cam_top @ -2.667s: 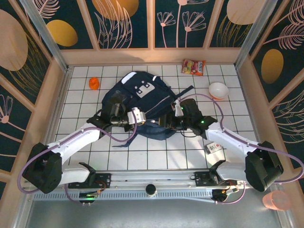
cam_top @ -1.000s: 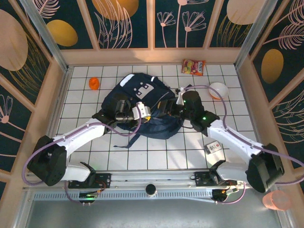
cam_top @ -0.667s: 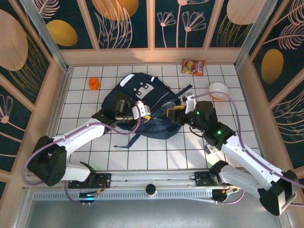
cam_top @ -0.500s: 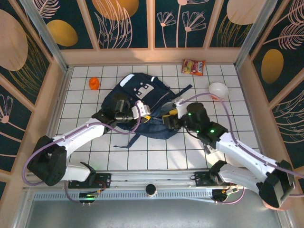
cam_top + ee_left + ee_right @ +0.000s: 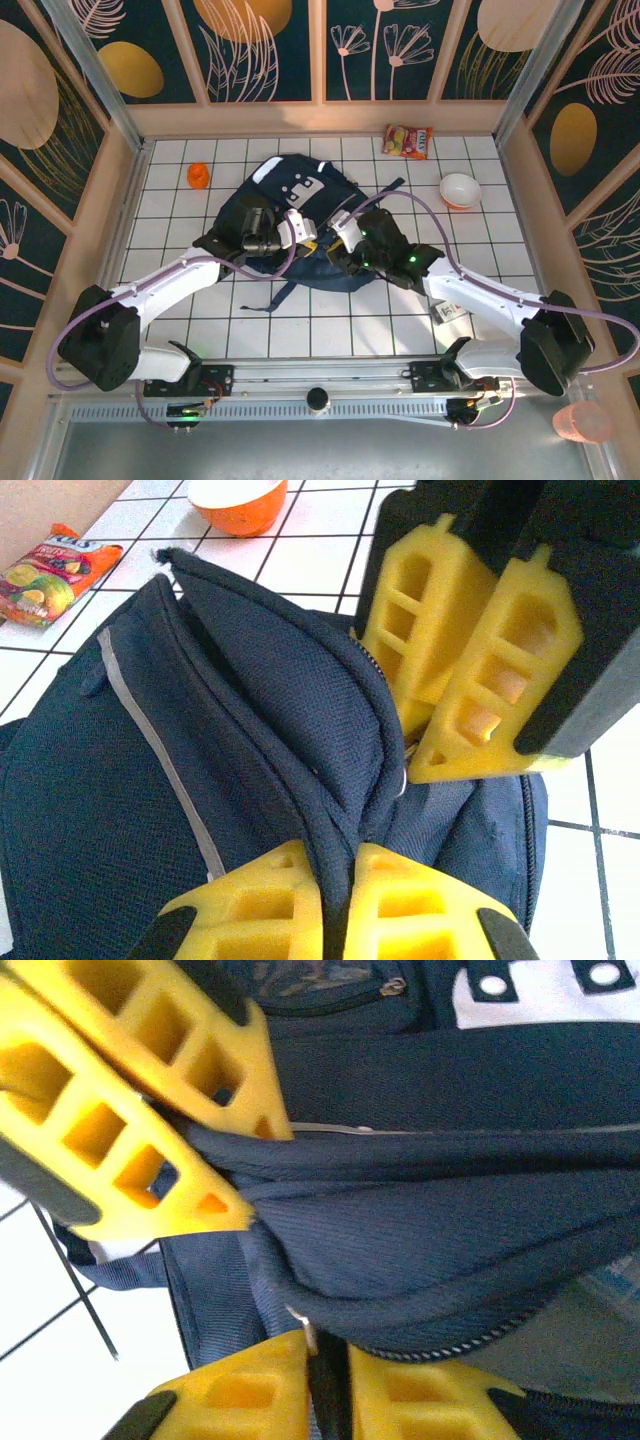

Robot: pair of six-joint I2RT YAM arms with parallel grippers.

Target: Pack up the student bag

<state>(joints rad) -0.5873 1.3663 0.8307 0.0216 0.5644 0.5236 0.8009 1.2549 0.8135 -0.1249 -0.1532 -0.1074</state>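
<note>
The student bag [image 5: 300, 190], navy with white trim and a white buckle patch, lies flat mid-table. My left gripper [image 5: 308, 238] is at its near edge, shut on a raised fold of the bag's fabric [image 5: 300, 710]; in the left wrist view the cloth runs down between my left gripper's [image 5: 340, 880] yellow fingers. My right gripper [image 5: 338, 250] is close beside it from the right. In the right wrist view my right gripper [image 5: 328, 1360] is closing on a dark strip at the bag's [image 5: 450, 1230] zip edge, a small metal pull showing at its fingertips.
A snack packet [image 5: 408, 141] lies at the far right and a white bowl [image 5: 460, 189] near it. A small orange object [image 5: 198, 175] sits far left. A small card [image 5: 451, 311] lies near the right arm. Wooden walls ring the tiled table.
My right gripper turned at the bag's near edge beside the left gripper and is closing on the zip edge. The left gripper kept its hold.
</note>
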